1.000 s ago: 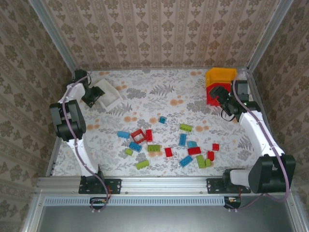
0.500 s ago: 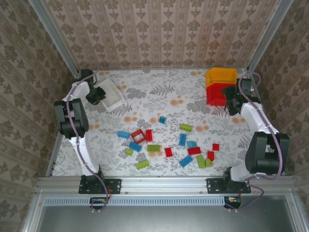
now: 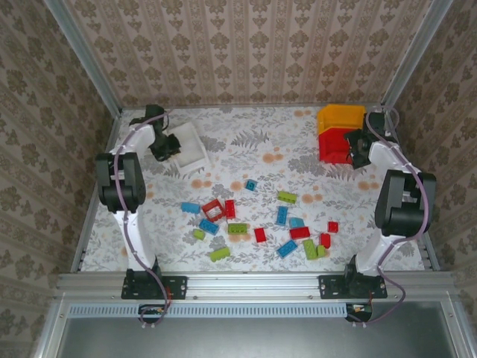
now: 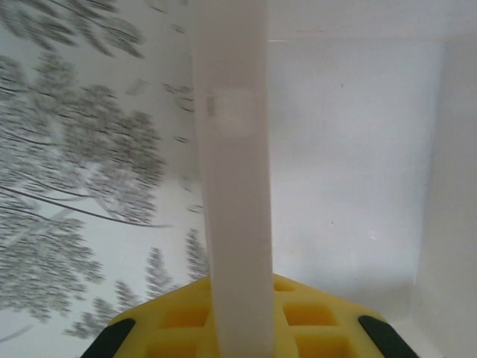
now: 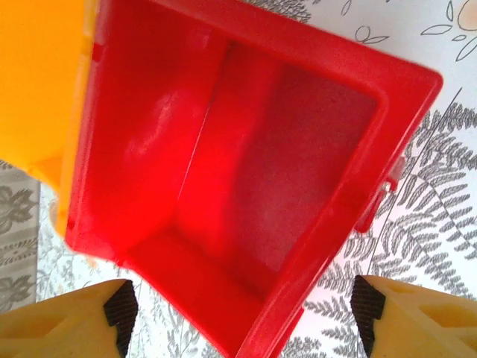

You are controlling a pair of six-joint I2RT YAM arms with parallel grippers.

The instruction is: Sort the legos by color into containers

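The left tool [image 3: 167, 146] sits at the far left of the bench [image 3: 253, 158], at the left edge of the white bin [image 3: 192, 145]. In the left wrist view, one upright wall of that bin runs straight up between the yellow fingers [image 4: 170, 330]. The fingers press in on either side of it, so the tool is closed on the wall. The bin's pale inside lies to the right of the wall and the leaf-patterned cloth to the left.

The right tool [image 3: 356, 147] is at the far right, just beside the red bin [image 3: 335, 146]. The yellow-orange bin [image 3: 341, 117] touches the red bin's far side. In the right wrist view the tool's two yellow fingertips [image 5: 71, 321] stand wide apart at the bottom corners. The red bin's near corner pokes down between them, and neither tip touches it. The tool is open and holds nothing.

The legos [image 3: 299, 233] lie loose across the middle of the bench, well apart from all three bins. A small blue brick [image 3: 251, 184] lies farthest from the arms, with a lime brick [image 3: 287, 197] to its right. A hollow red piece [image 3: 214, 209] lies left of centre with blue bricks near it. More red, blue and lime bricks are spread along the near side, thickest towards the right.
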